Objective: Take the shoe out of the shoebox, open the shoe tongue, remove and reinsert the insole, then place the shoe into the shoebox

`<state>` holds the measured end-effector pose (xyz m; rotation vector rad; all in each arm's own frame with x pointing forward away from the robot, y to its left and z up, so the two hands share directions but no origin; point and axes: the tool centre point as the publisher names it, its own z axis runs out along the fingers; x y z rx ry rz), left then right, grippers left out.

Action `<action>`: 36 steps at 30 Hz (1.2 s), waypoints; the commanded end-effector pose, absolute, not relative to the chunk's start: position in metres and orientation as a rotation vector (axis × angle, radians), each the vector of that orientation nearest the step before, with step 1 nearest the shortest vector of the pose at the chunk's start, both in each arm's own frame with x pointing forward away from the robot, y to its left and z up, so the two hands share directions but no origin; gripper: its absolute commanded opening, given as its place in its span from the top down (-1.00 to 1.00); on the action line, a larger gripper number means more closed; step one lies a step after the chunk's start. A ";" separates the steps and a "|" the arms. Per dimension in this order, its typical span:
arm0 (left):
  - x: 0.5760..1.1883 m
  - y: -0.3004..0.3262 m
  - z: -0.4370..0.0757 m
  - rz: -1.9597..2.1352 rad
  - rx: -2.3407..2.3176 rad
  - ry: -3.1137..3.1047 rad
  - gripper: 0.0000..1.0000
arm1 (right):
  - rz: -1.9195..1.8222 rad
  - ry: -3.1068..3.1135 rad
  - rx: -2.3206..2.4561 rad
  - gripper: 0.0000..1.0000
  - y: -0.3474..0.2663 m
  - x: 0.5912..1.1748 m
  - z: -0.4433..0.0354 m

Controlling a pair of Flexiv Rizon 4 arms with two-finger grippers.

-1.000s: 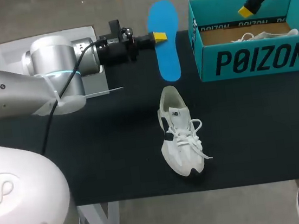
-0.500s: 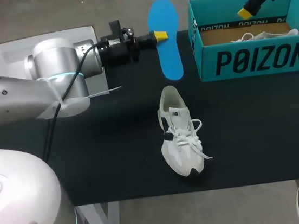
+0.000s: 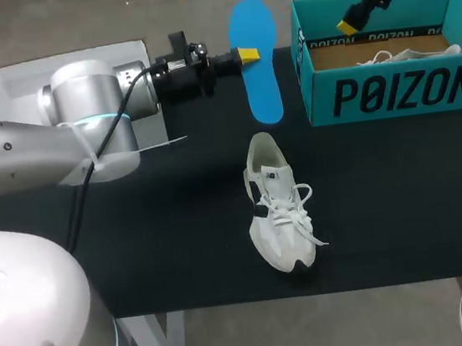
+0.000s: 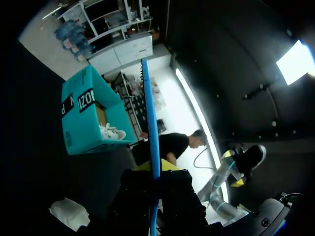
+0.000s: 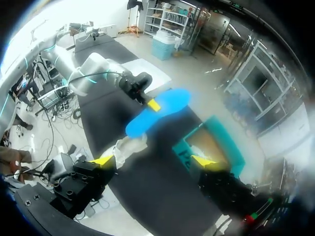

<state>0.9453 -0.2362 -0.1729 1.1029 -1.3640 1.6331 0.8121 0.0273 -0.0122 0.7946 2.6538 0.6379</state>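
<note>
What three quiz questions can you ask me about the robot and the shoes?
1. True or false: the left hand is holding the blue insole up off the table.
2. Fill in the gap: the right hand, raised near the shoebox, has its fingers ____ (open or shut).
3. Pick one: what lies inside the shoebox?
A) a white shoe
B) the blue insole
C) nothing at all

Key: 1 true; 2 open; 3 A.
</note>
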 end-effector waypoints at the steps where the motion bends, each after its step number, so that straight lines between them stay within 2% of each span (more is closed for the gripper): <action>1: 0.944 -0.236 -0.173 1.632 1.106 -1.365 1.00 | 0.634 2.661 0.777 -1.00 0.019 0.805 -0.005; 9: 0.944 -0.236 -0.173 1.632 1.106 -1.365 1.00 | 0.582 2.695 0.769 -1.00 0.029 0.802 -0.004; 11: 0.944 -0.236 -0.173 1.632 1.106 -1.365 0.88 | 0.582 2.695 0.769 -1.00 0.029 0.802 -0.004; 15: 0.944 -0.236 -0.173 1.632 1.106 -1.365 1.00 | 0.582 2.695 0.769 -1.00 0.029 0.802 -0.004; 36: 0.944 -0.236 -0.173 1.632 1.106 -1.365 1.00 | 0.582 2.695 0.769 -1.00 0.029 0.802 -0.004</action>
